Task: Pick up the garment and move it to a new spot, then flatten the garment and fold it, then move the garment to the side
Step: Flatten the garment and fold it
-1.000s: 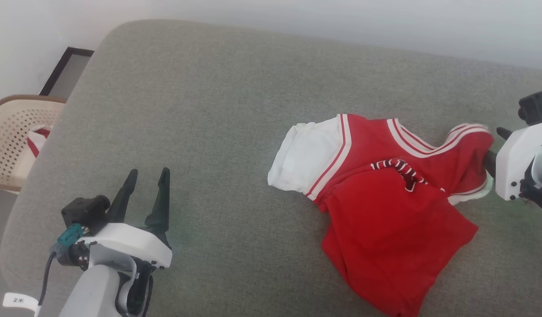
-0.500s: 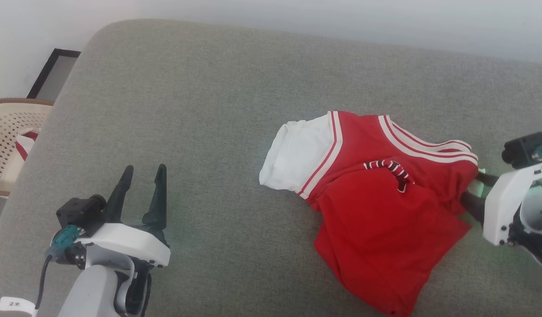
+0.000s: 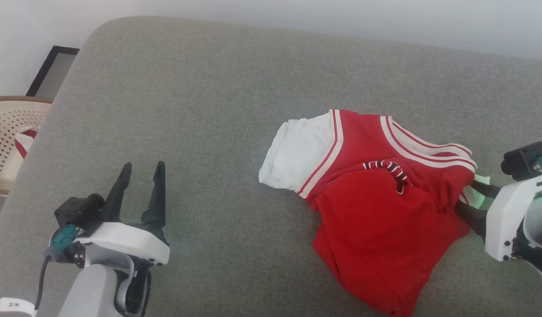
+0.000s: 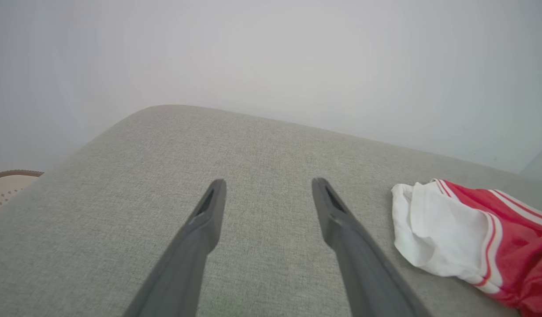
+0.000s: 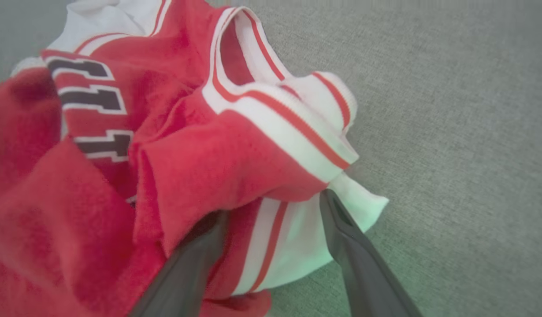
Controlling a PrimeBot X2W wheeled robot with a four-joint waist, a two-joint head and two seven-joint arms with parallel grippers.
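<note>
The right tool, fingers apart, is straddling a sleeve of the crumpled red-and-white jersey T-shirt on a grey fabric cushion; the left tool is hovering spread.

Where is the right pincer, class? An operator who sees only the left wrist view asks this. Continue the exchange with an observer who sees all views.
Observer: The right pincer is at the shirt's right edge.
Operator: Is it gripping?
Observer: No. Its jaws stand open around a white sleeve.
Operator: Is the shirt flat?
Observer: No. It is bunched, and a red fold covers part of the chest lettering.
</note>
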